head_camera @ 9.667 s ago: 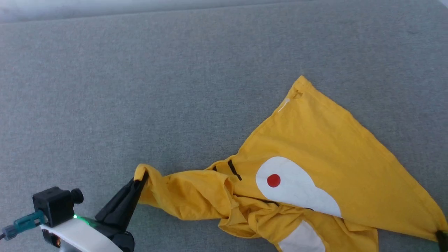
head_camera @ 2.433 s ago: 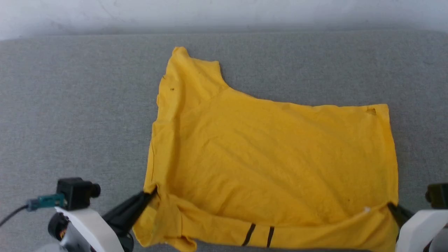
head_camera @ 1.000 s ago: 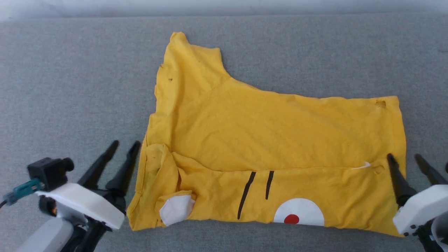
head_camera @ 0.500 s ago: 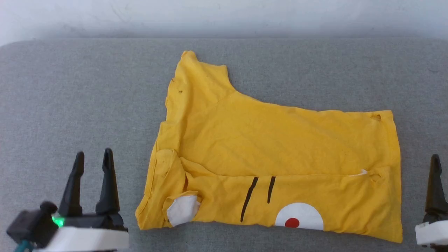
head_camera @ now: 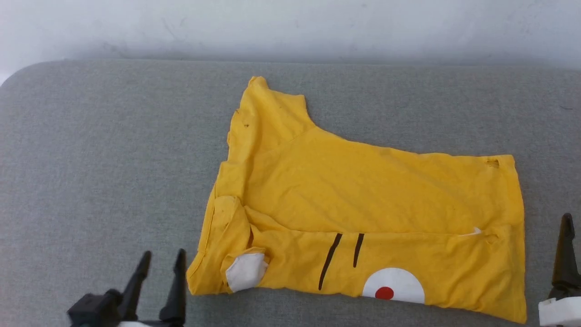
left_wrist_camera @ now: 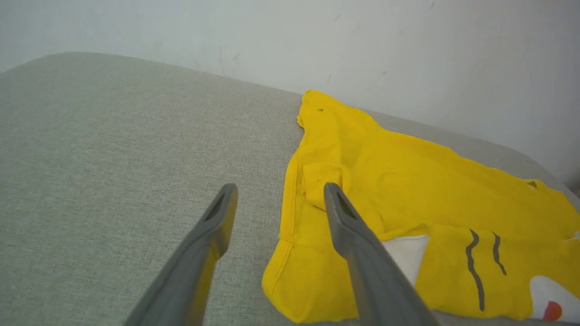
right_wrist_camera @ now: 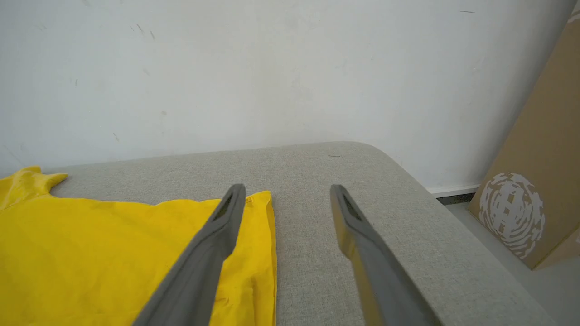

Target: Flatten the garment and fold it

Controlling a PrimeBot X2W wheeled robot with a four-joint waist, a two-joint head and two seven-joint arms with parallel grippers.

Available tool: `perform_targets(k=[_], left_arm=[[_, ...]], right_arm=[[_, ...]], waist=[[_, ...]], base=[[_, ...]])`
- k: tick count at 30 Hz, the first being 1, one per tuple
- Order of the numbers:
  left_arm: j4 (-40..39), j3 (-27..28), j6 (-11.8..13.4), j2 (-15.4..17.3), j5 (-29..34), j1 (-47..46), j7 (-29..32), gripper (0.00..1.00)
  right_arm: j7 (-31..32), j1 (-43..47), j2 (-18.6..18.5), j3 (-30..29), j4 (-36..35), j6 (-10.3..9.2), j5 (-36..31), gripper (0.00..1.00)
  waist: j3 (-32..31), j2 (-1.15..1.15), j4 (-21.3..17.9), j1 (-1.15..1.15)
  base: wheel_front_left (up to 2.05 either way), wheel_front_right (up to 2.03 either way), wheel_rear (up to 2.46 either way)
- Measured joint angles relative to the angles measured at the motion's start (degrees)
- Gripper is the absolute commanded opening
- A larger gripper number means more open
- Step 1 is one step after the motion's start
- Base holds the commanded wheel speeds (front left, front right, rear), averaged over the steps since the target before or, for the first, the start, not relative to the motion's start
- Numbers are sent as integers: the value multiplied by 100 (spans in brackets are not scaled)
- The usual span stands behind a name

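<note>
The garment (head_camera: 363,195), a bright yellow T-shirt, lies spread on the grey cushion (head_camera: 113,159). One sleeve points toward the wall. Its near strip is folded over and shows two black stripes (head_camera: 345,256), a white half-circle with a red dot (head_camera: 392,288) and a white patch (head_camera: 245,271). My left gripper (head_camera: 163,254) stands open and empty just left of the garment's near left corner (left_wrist_camera: 290,280), apart from it. One dark finger (head_camera: 565,254) of the right gripper rises past the garment's right edge. In the right wrist view my right gripper (right_wrist_camera: 287,188) is open and empty beside that edge (right_wrist_camera: 267,235).
A pale wall (head_camera: 290,27) runs behind the cushion. The cushion's rounded corner (right_wrist_camera: 385,158) drops to the floor on the right, where a brown cardboard box (right_wrist_camera: 534,181) leans. Bare grey fabric (left_wrist_camera: 113,158) spreads to the garment's left.
The head camera has tilted, so the whole picture sits lower. The open left gripper has moved toward the garment's near left corner. The garment lies unmoved.
</note>
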Motion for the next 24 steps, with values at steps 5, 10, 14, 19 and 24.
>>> perform_targets(k=[5, 10, 14, 19, 24], left_arm=[[-398, -364, -70, 257, -64, -14, 1205, 100], [-548, -489, -44, 352, -114, -33, 1875, 100], [-536, -566, -3, 365, -177, -41, 2249, 100], [-501, -579, 126, 385, -267, -68, 2601, 100], [-192, -510, 367, 399, -265, -152, 2833, 100]], right_arm=[[19, -37, 2, 147, 54, 0, -36, 100], [15, -193, 2, 249, 133, 0, -80, 100], [8, -277, 2, 305, 210, 0, -88, 100], [7, -318, 2, 293, 290, 0, -112, 100], [16, -370, 2, 300, 318, 0, -119, 100]], waist=[[129, 0, 37, 0], [332, 0, 20, 1], [489, 0, 3, 1], [606, 0, -9, 1], [633, 0, -6, 1]], base=[[0, 0, 0], [0, 0, 0], [0, 0, 0], [0, 0, 0], [0, 0, 0]])
